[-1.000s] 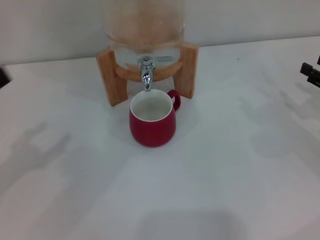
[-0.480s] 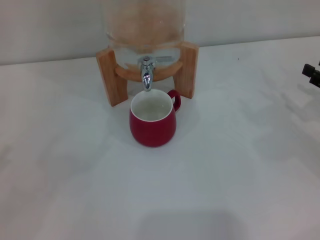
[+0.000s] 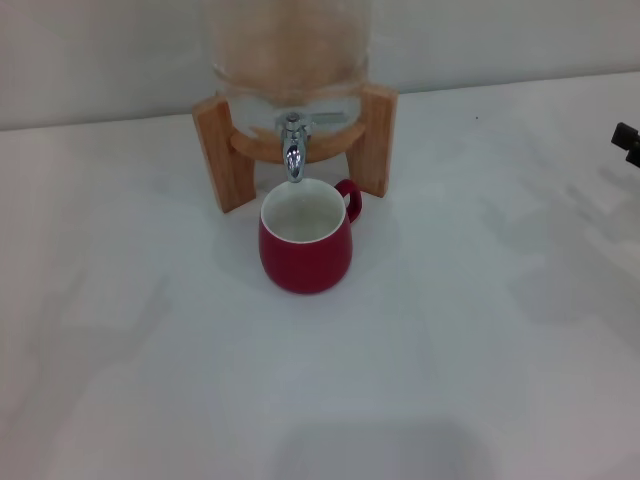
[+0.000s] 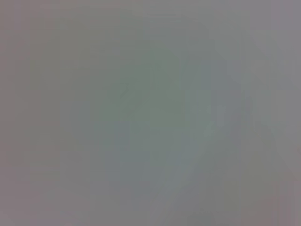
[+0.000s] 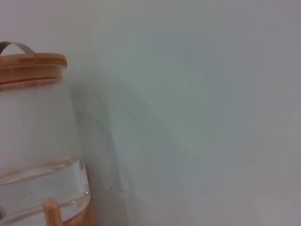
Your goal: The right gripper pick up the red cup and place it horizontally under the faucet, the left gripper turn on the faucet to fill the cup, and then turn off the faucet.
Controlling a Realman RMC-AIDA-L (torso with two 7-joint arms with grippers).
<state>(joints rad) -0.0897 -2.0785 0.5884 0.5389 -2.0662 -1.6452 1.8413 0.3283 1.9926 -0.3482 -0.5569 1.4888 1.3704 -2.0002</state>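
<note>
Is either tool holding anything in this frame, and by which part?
Nothing is held. The red cup stands free under the faucet; the right tool is at the table's edge, the left out of view.

soft even light, faint shadows on the table [image 3: 480,330], left wrist view blank blur

No readable text was in view.
The red cup [image 3: 305,250], the faucet [image 3: 293,146], the glass dispenser [image 5: 35,155] and its wooden stand [image 3: 222,150] all bore no lettering, label, brand or number.

Chrome faucet [image 3: 292,150] shiny; red cup [image 3: 305,248] glossy; stand [image 3: 222,150] wood; dispenser [image 5: 37,155] glass.
</note>
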